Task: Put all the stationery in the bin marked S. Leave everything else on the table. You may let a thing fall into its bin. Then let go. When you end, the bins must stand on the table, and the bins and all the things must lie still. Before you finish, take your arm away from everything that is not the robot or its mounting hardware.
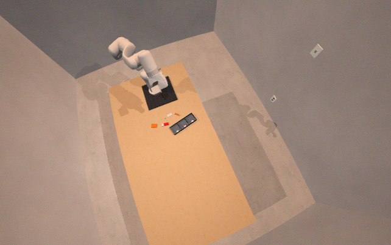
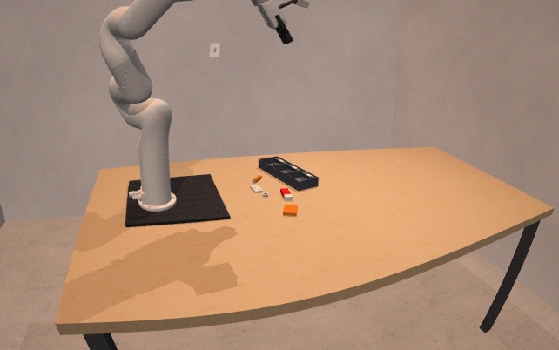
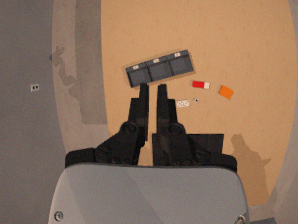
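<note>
A dark tray of three joined bins (image 1: 186,127) (image 2: 309,183) (image 3: 171,76) stands on the table; its white labels are too small to read. Beside it lie a red-and-white block (image 1: 165,124) (image 2: 286,194) (image 3: 201,85), a flat orange block (image 1: 154,125) (image 2: 290,210) (image 3: 226,92), a white dotted piece (image 1: 169,114) (image 2: 256,188) (image 3: 183,103), a tiny grey piece (image 1: 164,117) (image 2: 266,195) (image 3: 196,100) and a small orange stick (image 1: 177,114) (image 2: 257,178), not visible in the wrist view. My gripper (image 3: 153,96) is partly open with a narrow gap, empty, high above the table.
The arm's base stands on a black mat (image 1: 150,103) (image 2: 196,213) at one end of the table (image 1: 183,170) (image 2: 370,244). Walls surround the table. The arm's shadow falls across the table beside the mat.
</note>
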Robot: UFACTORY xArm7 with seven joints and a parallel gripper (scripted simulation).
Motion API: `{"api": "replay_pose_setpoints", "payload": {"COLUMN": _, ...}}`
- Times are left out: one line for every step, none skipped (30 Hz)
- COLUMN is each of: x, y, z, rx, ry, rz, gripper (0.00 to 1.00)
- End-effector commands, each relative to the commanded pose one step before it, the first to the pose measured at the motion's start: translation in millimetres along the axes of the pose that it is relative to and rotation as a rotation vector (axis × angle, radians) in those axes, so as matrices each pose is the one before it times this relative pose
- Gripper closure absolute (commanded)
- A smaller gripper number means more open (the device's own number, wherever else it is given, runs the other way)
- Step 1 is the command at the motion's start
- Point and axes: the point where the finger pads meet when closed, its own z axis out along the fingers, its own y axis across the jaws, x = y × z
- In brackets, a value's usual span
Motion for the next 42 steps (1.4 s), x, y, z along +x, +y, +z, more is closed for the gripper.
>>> {"api": "replay_pose_setpoints", "payload": {"x": -9.79, "y": 15.31, "z": 32.95, "rx": -0.01047, "ry": -0.01818, "rz": -0.00593, "gripper": 0.93}}
{"api": "replay_pose_setpoints", "payload": {"x": -2.48, "y": 3.26, "z": 7.24, "rx": -0.00002, "ry": 0.00002, "rz": -0.00001, "gripper": 0.93}}
{"api": "replay_pose_setpoints", "payload": {"x": -0.09, "y": 0.13, "z": 0.31, "rx": 0.0, "ry": 0.0, "rz": 0.0, "gripper": 0.93}}
{"api": "replay_pose_setpoints", "payload": {"x": 0.01, "y": 0.0, "z": 0.01, "rx": 0.0, "ry": 0.0, "rz": 0.0, "gripper": 0.93}}
{"api": "replay_pose_setpoints", "payload": {"x": 0.01, "y": 0.0, "z": 0.01, "rx": 0.0, "ry": 0.0, "rz": 0.0, "gripper": 0.93}}
{"api": "replay_pose_setpoints", "payload": {"x": 0.0, "y": 0.0, "z": 0.01, "rx": 0.0, "ry": 0.0, "rz": 0.0, "gripper": 0.93}}
{"api": "replay_pose_setpoints", "payload": {"x": -3.87, "y": 3.64, "z": 6.49, "rx": -0.01802, "ry": -0.04527, "rz": -0.01107, "gripper": 0.93}}
{"api": "replay_pose_setpoints", "payload": {"x": -3.63, "y": 3.49, "z": 6.71, "rx": -0.01802, "ry": -0.04527, "rz": -0.01107, "gripper": 0.93}}
{"api": "replay_pose_setpoints", "payload": {"x": -3.22, "y": 3.3, "z": 6.91, "rx": -0.01802, "ry": -0.04531, "rz": -0.01107, "gripper": 0.93}}
{"api": "replay_pose_setpoints", "payload": {"x": -3.02, "y": 3.15, "z": 7.12, "rx": -0.00827, "ry": -0.02091, "rz": -0.00498, "gripper": 0.93}}
{"api": "replay_pose_setpoints", "payload": {"x": -2.87, "y": 3.08, "z": 7.18, "rx": -0.00569, "ry": -0.0141, "rz": -0.00357, "gripper": 0.93}}
{"api": "replay_pose_setpoints", "payload": {"x": -2.78, "y": 3.03, "z": 7.24, "rx": -0.00274, "ry": -0.00677, "rz": -0.00168, "gripper": 0.93}}
{"api": "replay_pose_setpoints", "payload": {"x": 0.0, "y": 0.0, "z": 0.0, "rx": 0.0, "ry": 0.0, "rz": 0.0, "gripper": 0.93}}
{"api": "replay_pose_setpoints", "payload": {"x": 0.0, "y": 0.0, "z": 0.0, "rx": 0.0, "ry": 0.0, "rz": 0.0, "gripper": 0.93}}
{"api": "replay_pose_setpoints", "payload": {"x": -2.78, "y": 3.01, "z": 7.25, "rx": -0.00003, "ry": 0.00002, "rz": -0.00001, "gripper": 0.93}}
{"api": "replay_pose_setpoints", "payload": {"x": -2.72, "y": 3.0, "z": 7.26, "rx": -0.00003, "ry": 0.00001, "rz": -0.00001, "gripper": 0.93}}
{"api": "replay_pose_setpoints", "payload": {"x": -2.74, "y": 3.0, "z": 7.26, "rx": -0.00003, "ry": 0.00001, "rz": -0.00001, "gripper": 0.93}}
{"api": "replay_pose_setpoints", "payload": {"x": -2.74, "y": 3.0, "z": 7.26, "rx": -0.00003, "ry": 0.00001, "rz": -0.00001, "gripper": 0.93}}
{"api": "replay_pose_setpoints", "payload": {"x": -1.9, "y": 2.08, "z": 5.04, "rx": -0.00002, "ry": 0.00001, "rz": -0.00001, "gripper": 0.93}}
{"api": "replay_pose_setpoints", "payload": {"x": 0.02, "y": 0.0, "z": 0.01, "rx": 0.0, "ry": 0.0, "rz": 0.0, "gripper": 0.93}}
{"api": "replay_pose_setpoints", "payload": {"x": 0.01, "y": 0.0, "z": 0.01, "rx": 0.0, "ry": 0.0, "rz": 0.0, "gripper": 0.93}}
{"api": "replay_pose_setpoints", "payload": {"x": 0.01, "y": 0.0, "z": 0.01, "rx": 0.0, "ry": 0.0, "rz": 0.0, "gripper": 0.93}}
{"api": "replay_pose_setpoints", "payload": {"x": 0.0, "y": 0.0, "z": 0.01, "rx": 0.0, "ry": 0.0, "rz": 0.0, "gripper": 0.93}}
{"api": "replay_pose_setpoints", "payload": {"x": -4.22, "y": 3.17, "z": 6.52, "rx": -0.01217, "ry": -0.04723, "rz": -0.01091, "gripper": 0.93}}
{"api": "replay_pose_setpoints", "payload": {"x": -3.95, "y": 3.05, "z": 6.74, "rx": -0.01218, "ry": -0.04723, "rz": -0.01091, "gripper": 0.93}}
{"api": "replay_pose_setpoints", "payload": {"x": -3.52, "y": 2.91, "z": 6.95, "rx": -0.01216, "ry": -0.04728, "rz": -0.01091, "gripper": 0.93}}
{"api": "replay_pose_setpoints", "payload": {"x": -3.31, "y": 2.79, "z": 7.15, "rx": -0.00541, "ry": -0.02122, "rz": -0.00482, "gripper": 0.93}}
{"api": "replay_pose_setpoints", "payload": {"x": -3.16, "y": 2.74, "z": 7.2, "rx": -0.00398, "ry": -0.01515, "rz": -0.00358, "gripper": 0.93}}
{"api": "replay_pose_setpoints", "payload": {"x": -3.06, "y": 2.7, "z": 7.26, "rx": -0.00175, "ry": -0.00659, "rz": -0.00153, "gripper": 0.93}}
{"api": "replay_pose_setpoints", "payload": {"x": 0.0, "y": 0.0, "z": 0.0, "rx": 0.0, "ry": 0.0, "rz": 0.0, "gripper": 0.93}}
{"api": "replay_pose_setpoints", "payload": {"x": 0.0, "y": 0.0, "z": 0.0, "rx": 0.0, "ry": 0.0, "rz": 0.0, "gripper": 0.93}}
{"api": "replay_pose_setpoints", "payload": {"x": -3.07, "y": 2.69, "z": 7.27, "rx": -0.00004, "ry": 0.00001, "rz": 0.0, "gripper": 0.93}}
{"api": "replay_pose_setpoints", "payload": {"x": -3.0, "y": 2.68, "z": 7.28, "rx": -0.00003, "ry": -0.00001, "rz": 0.0, "gripper": 0.93}}
{"api": "replay_pose_setpoints", "payload": {"x": -3.01, "y": 2.68, "z": 7.28, "rx": -0.00004, "ry": -0.00001, "rz": 0.0, "gripper": 0.93}}
{"api": "replay_pose_setpoints", "payload": {"x": -3.02, "y": 2.68, "z": 7.28, "rx": -0.00004, "ry": -0.00001, "rz": 0.0, "gripper": 0.93}}
{"api": "replay_pose_setpoints", "payload": {"x": -1.03, "y": 0.92, "z": 2.51, "rx": -0.00001, "ry": 0.0, "rz": 0.0, "gripper": 0.93}}
{"api": "replay_pose_setpoints", "payload": {"x": 0.02, "y": 0.0, "z": 0.01, "rx": 0.0, "ry": 0.0, "rz": 0.0, "gripper": 0.93}}
{"api": "replay_pose_setpoints", "payload": {"x": 0.01, "y": 0.0, "z": 0.01, "rx": 0.0, "ry": 0.0, "rz": 0.0, "gripper": 0.93}}
{"api": "replay_pose_setpoints", "payload": {"x": 0.01, "y": 0.0, "z": 0.01, "rx": 0.0, "ry": 0.0, "rz": 0.0, "gripper": 0.93}}
{"api": "replay_pose_setpoints", "payload": {"x": -4.55, "y": 2.62, "z": 6.56, "rx": -0.00603, "ry": -0.04839, "rz": -0.01103, "gripper": 0.93}}
{"api": "replay_pose_setpoints", "payload": {"x": -4.16, "y": 2.53, "z": 6.78, "rx": -0.00602, "ry": -0.04842, "rz": -0.01104, "gripper": 0.93}}
{"api": "replay_pose_setpoints", "payload": {"x": -3.91, "y": 2.44, "z": 6.98, "rx": -0.00603, "ry": -0.04841, "rz": -0.01103, "gripper": 0.93}}
